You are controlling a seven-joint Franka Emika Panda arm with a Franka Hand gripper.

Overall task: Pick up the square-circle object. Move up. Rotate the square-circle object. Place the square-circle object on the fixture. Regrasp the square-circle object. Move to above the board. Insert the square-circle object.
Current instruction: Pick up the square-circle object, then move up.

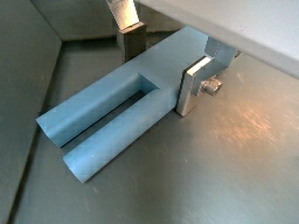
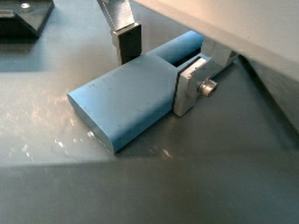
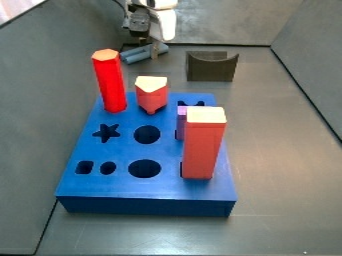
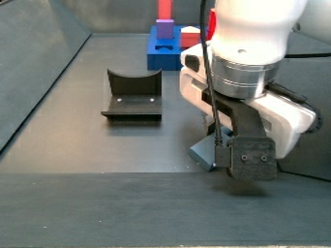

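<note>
Gripper (image 1: pixel 163 63) low at floor, silver plate fingers (image 1: pixel 194 86) straddling matte grey-blue peg (image 1: pixel 111 112) (solid end, two-pronged end), lying flat; pads at flanks, contact uncertain. Dark notched fixture (image 3: pixel 210 65) nearby; blue board (image 3: pixel 134 180) apart.

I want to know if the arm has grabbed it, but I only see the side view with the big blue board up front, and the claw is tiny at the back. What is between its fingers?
Observer: In both wrist views the gripper straddles a long grey-blue peg, with one finger on each side.
Kid: Is it up in the air?
Observer: No. The peg lies flat on the grey floor. I cannot tell whether the fingers are squeezing it.
Kid: What shape is it?
Observer: In a wrist view, one part of the peg is a solid block and the other part is two prongs with a slot between.
</note>
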